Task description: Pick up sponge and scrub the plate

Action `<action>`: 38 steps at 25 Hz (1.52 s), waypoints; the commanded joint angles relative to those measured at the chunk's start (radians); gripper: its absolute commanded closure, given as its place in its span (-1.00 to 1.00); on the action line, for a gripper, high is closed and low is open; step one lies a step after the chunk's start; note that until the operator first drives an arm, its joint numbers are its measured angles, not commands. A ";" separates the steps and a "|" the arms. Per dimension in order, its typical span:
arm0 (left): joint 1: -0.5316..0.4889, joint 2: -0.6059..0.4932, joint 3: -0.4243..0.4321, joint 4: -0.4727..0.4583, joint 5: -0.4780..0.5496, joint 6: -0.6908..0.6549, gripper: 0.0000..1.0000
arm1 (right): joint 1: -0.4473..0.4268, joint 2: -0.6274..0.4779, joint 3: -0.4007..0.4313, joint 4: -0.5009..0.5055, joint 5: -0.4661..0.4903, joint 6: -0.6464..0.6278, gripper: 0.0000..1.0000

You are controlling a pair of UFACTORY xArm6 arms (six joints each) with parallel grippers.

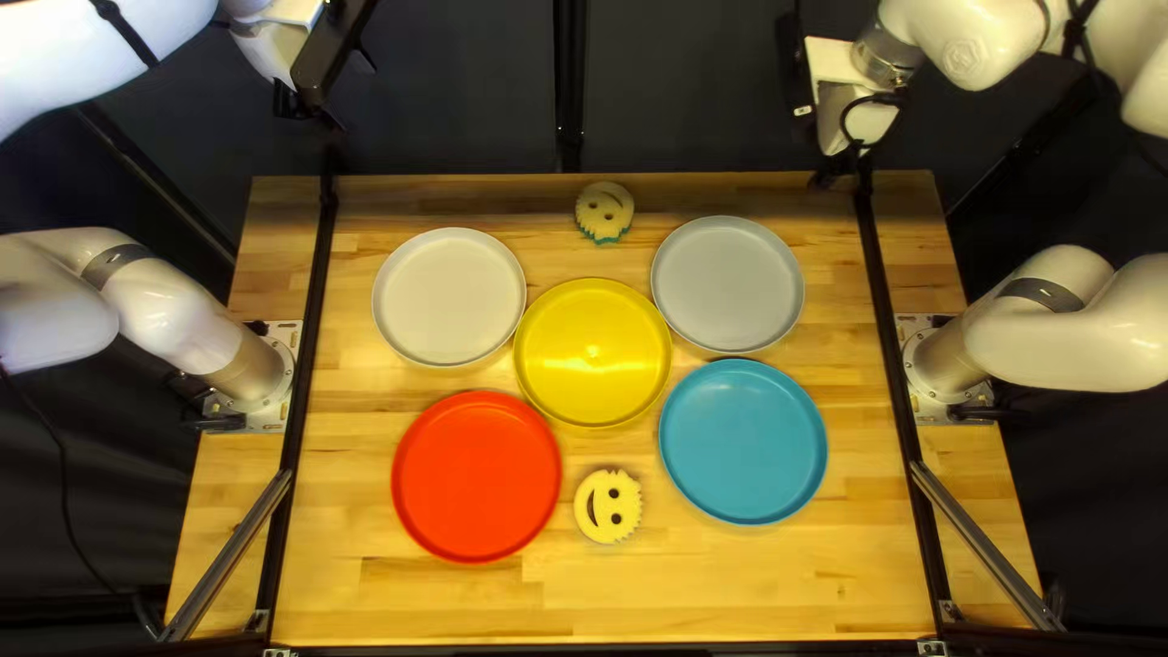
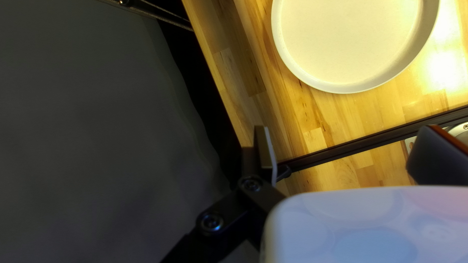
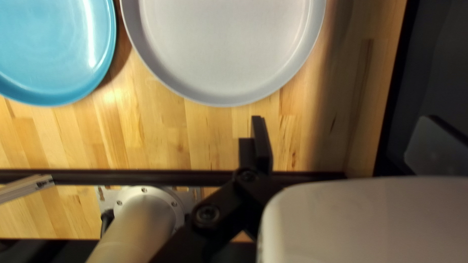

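Left claw (image 2: 348, 143) and right claw (image 3: 343, 131) gape, with green-edged sponge (image 1: 604, 196) near the far edge of the surface (image 1: 730, 584) and yellow sponge (image 1: 608, 516) between red plate (image 1: 477, 475) and blue plate (image 1: 742, 441), where a skewed descent could knock either.

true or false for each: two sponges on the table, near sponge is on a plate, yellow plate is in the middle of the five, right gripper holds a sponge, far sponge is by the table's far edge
1. Two sponges lie on the table. True.
2. The near sponge is on a plate. False: it lies on the wood between the red plate and the blue plate.
3. The yellow plate is the middle one of five. True.
4. The right gripper holds a sponge. False: it is open and empty.
5. The far sponge is by the table's far edge. True.
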 commanded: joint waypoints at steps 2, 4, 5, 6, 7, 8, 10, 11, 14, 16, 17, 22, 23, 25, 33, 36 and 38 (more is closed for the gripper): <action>0.000 0.000 0.000 0.000 0.000 0.000 -1.00 | 0.000 0.001 0.000 0.003 -0.002 0.000 -1.00; 0.000 0.000 0.000 0.000 0.000 0.000 -1.00 | 0.000 0.001 0.000 0.003 -0.002 0.000 -1.00; 0.000 0.000 0.000 0.000 0.000 0.000 -1.00 | 0.002 -0.005 0.006 -0.007 -0.006 0.001 -1.00; 0.000 0.000 0.000 0.000 0.000 0.000 -1.00 | 0.015 0.002 0.010 -0.017 -0.026 0.012 -1.00; 0.000 0.000 0.000 0.000 0.000 0.000 -1.00 | 0.022 0.007 0.011 -0.022 -0.037 0.018 -1.00; 0.000 0.000 0.000 0.000 0.000 0.000 -1.00 | 0.042 0.051 -0.002 -0.024 -0.071 0.028 -1.00; 0.000 0.000 0.000 0.000 0.000 0.000 -1.00 | 0.064 0.117 -0.029 -0.018 -0.110 0.033 -1.00; 0.000 0.000 0.000 0.000 0.000 0.000 -1.00 | 0.070 0.142 -0.041 -0.010 -0.123 0.033 -1.00; 0.000 0.000 0.000 0.000 0.000 0.000 -1.00 | 0.092 0.229 -0.078 0.026 -0.183 0.035 -1.00; 0.000 0.000 0.000 0.000 0.000 0.000 -1.00 | 0.107 0.304 -0.110 0.061 -0.234 0.032 -1.00; 0.000 0.000 0.000 0.000 0.000 0.000 -1.00 | 0.112 0.328 -0.121 0.074 -0.249 0.030 -1.00; 0.000 0.000 0.000 0.000 0.000 0.000 -1.00 | 0.144 0.428 -0.151 0.159 -0.349 0.011 -1.00; 0.000 0.000 0.000 0.000 0.000 0.000 -1.00 | 0.150 0.442 -0.155 0.172 -0.362 0.007 -1.00; 0.000 0.000 0.000 0.000 0.000 0.000 -1.00 | 0.150 0.442 -0.155 0.172 -0.362 0.007 -1.00; 0.000 0.000 0.000 0.000 0.000 0.000 -1.00 | 0.160 0.460 -0.160 0.173 -0.380 0.010 -1.00; 0.000 0.000 0.000 0.000 0.000 0.000 -1.00 | 0.192 0.576 -0.240 0.189 -0.410 0.006 -1.00; 0.000 0.000 0.000 0.000 0.000 0.000 -1.00 | 0.209 0.652 -0.304 0.191 -0.413 0.006 -1.00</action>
